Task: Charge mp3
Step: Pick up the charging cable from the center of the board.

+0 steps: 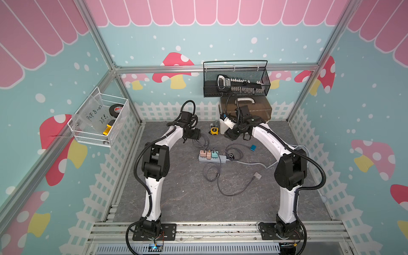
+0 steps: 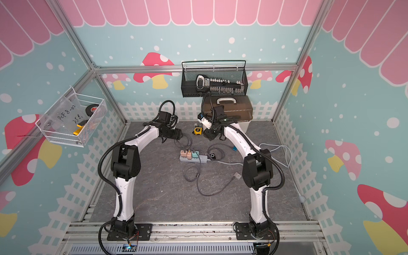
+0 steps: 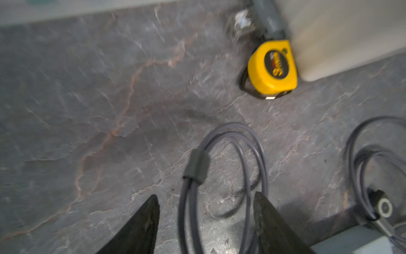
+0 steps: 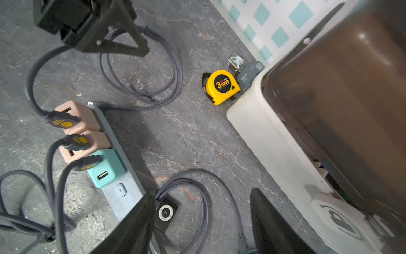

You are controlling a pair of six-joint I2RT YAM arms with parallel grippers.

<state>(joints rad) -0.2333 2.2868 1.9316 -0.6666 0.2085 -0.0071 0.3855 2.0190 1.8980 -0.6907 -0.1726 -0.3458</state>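
Sprawling cables (image 3: 196, 167), marbled tabletop (image 1: 187, 203), mushroom walls (image 1: 364, 114)

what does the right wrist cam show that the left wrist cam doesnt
Only the right wrist view: two pink chargers and a teal charger, each with a cable plugged in, and the brown lid. Only the left wrist view: a dark sleeve on the cable loop, seen between the open left gripper's fingers. Both: the yellow tape measure, the mp3 player, the white box.

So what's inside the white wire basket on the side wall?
The basket holds a black tape roll, a yellow-and-black tool and a clear handwritten sheet. Whatever lies behind the sheet cannot be made out.
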